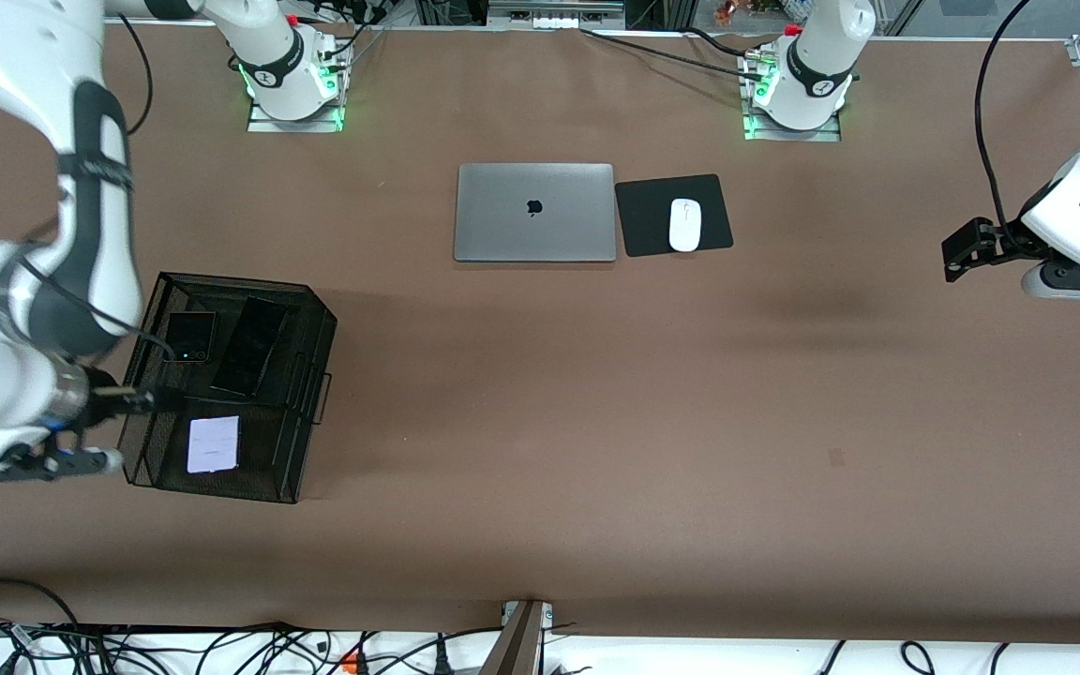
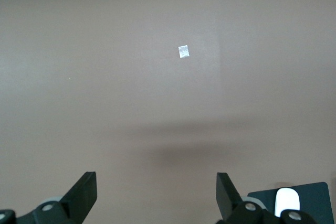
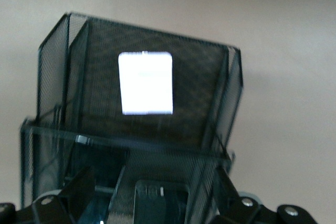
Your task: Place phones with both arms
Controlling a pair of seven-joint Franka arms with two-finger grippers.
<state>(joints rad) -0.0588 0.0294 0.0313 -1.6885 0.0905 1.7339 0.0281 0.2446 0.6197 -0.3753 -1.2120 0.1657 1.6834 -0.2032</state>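
All three phones lie in the black wire-mesh tray: pale lilac-white flip phone, square black flip phone, slim black slab phone. Right gripper, spread and empty, hangs over the tray; left gripper waits, spread, over bare table.

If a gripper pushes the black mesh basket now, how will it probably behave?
The mesh basket looks like light wire, so it would probably slide on the smooth table rather than tip, being low and wide. The three phones inside lie loose and may shift.
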